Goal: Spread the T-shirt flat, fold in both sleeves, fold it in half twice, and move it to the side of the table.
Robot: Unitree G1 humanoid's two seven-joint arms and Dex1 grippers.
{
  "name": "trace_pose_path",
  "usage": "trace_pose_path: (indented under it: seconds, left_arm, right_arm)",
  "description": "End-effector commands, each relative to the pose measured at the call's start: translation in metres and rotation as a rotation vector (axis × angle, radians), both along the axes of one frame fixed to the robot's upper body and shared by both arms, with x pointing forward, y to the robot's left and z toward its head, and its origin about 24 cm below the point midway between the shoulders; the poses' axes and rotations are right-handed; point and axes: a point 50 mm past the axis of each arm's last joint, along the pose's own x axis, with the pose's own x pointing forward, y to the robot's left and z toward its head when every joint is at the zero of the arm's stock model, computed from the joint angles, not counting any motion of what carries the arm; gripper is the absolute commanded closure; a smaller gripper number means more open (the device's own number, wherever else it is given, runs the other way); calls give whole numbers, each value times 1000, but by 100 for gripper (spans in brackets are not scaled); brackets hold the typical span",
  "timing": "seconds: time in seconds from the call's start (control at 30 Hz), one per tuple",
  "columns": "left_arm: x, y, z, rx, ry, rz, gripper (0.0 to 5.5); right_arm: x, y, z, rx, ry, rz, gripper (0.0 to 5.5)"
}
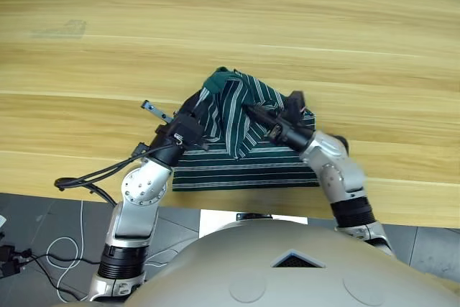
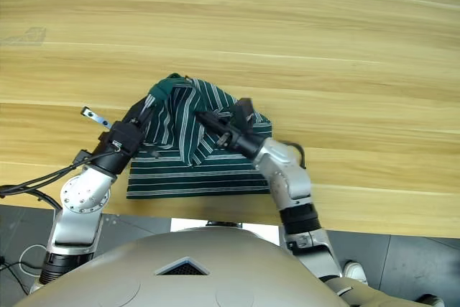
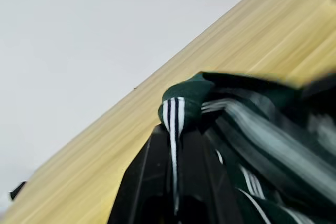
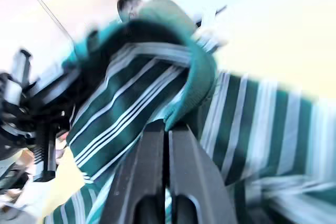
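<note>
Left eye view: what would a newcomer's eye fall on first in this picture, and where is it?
The dark green striped T-shirt draws the eye first. It lies near the front edge of the pale wooden table, with its lower part flat and its upper part bunched up into a peak. The left pincer grips that raised cloth on the robot's left side, and the right pincer grips it on the right.

Light wood-plank table (image 1: 230, 19); grey tiled floor (image 1: 43, 213) along near edge; pale wall (image 3: 79, 35) beyond.
</note>
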Motion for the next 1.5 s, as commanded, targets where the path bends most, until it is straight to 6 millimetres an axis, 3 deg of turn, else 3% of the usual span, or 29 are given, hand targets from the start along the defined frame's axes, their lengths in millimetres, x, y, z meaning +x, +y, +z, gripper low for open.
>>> trace_pose_path:
  seconds: [0.03, 0.1, 0.2, 0.3, 0.5, 0.6, 0.7, 0.77, 0.87, 0.97, 1.07, 1.1, 1.2, 1.23, 1.3, 1.4, 1.5]
  left_arm:
    - [7, 17, 13, 90, -45, 11, 550]
    - [13, 27, 25, 147, -65, -13, 550]
    - [24, 29, 44, 230, -89, -104, 550]
    - [42, 23, 69, 302, -121, -210, 550]
    - [95, 12, 144, 309, -147, -320, 550]
    - [116, 7, 178, 357, -129, -358, 550]
    - [162, 4, 220, 377, -181, -253, 550]
    - [196, -1, 243, 387, -204, -147, 550]
    - [232, -14, 267, 458, -261, 46, 550]
    - [242, -27, 292, 533, -378, 215, 550]
    - [236, -49, 314, 593, -466, 180, 550]
    - [237, -52, 309, 646, -445, 136, 550]
    - [241, -49, 259, 874, -271, -85, 550]
    - [241, -45, 238, 933, -212, -168, 550]
    - [230, -30, 181, 997, -80, -359, 550]
    - [182, -20, 98, 1058, 71, -641, 550]
    - [124, -28, 40, 940, 139, -802, 550]
  right_arm:
    - [18, -37, 42, -42, -189, -37, 546]
    - [25, -60, 68, -109, -300, -68, 546]
    - [31, -76, 90, -187, -387, -92, 546]
    - [34, -81, 106, -274, -464, -63, 546]
    - [56, -87, 168, -455, -688, 13, 546]
    - [77, -94, 206, -536, -783, 2, 546]
    - [124, -100, 245, -537, -819, -163, 546]
    - [157, -101, 262, -576, -819, -312, 546]
    - [192, -97, 282, -661, -794, -599, 546]
    - [199, -99, 305, -719, -818, -841, 546]
    - [193, -101, 331, -647, -885, -906, 546]
    - [192, -101, 333, -633, -905, -895, 546]
    - [197, -97, 300, -707, -903, -773, 546]
    - [198, -95, 283, -728, -899, -703, 546]
    - [196, -88, 225, -760, -865, -487, 546]
    - [168, -77, 139, -746, -786, -190, 546]
    - [132, -59, 90, -676, -704, -24, 546]
